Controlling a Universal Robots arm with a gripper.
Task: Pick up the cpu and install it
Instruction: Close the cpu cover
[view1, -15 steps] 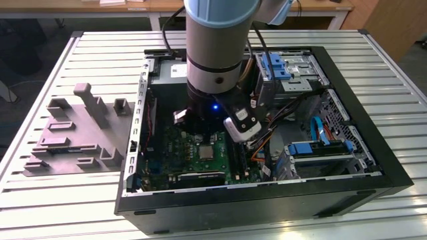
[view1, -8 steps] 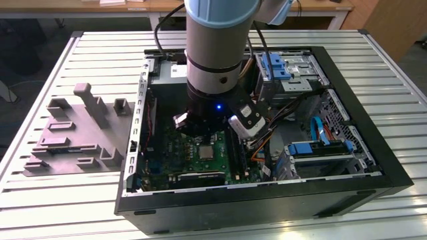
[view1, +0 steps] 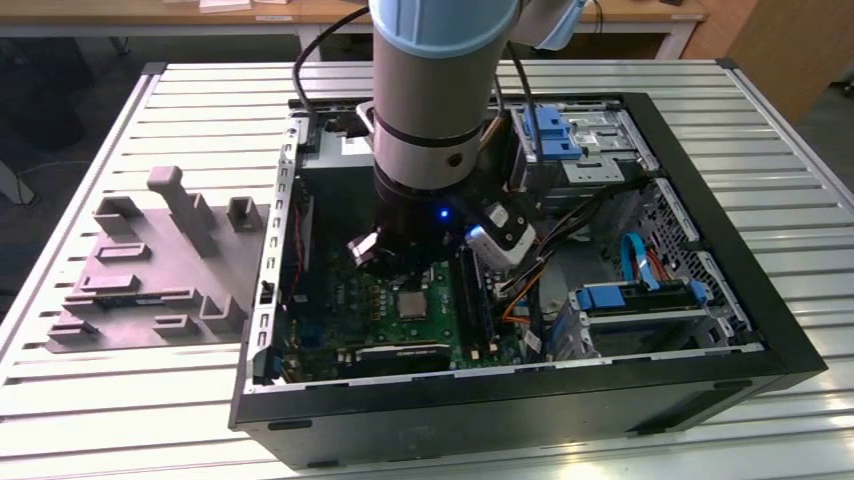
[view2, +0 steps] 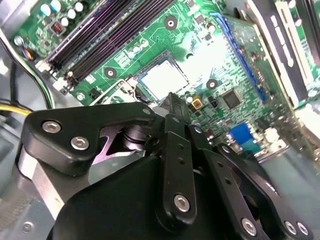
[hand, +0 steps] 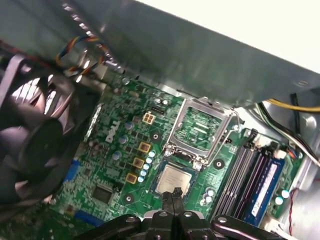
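Inside the computer case (view1: 467, 420), which lies on its side on the counter (view1: 134, 430) so that the green board (hand: 115, 165) faces up toward the arm (view1: 434, 90), one cpu (hand: 173, 179) lies flat in its socket. Just beside the cpu, one hollow metal frame (hand: 176, 129) stands hinged open. This leaves the socket bare from above, and it seems placed that way so the chip can go in. One pincer (hand: 175, 194) hangs right over the cpu's edge, its two fingertips narrow with nothing between them. I judge they are closed to press or nudge the chip rather than to grasp it, though I cannot tell whether they touch it. Four small yellow-topped blocks (hand: 144, 146) stand in a row near the cpu, and past them sits one black fan (hand: 30, 135). Well apart from the cpu, outside the case, one grey moulded tray (view1: 147, 270) rests on the counter.
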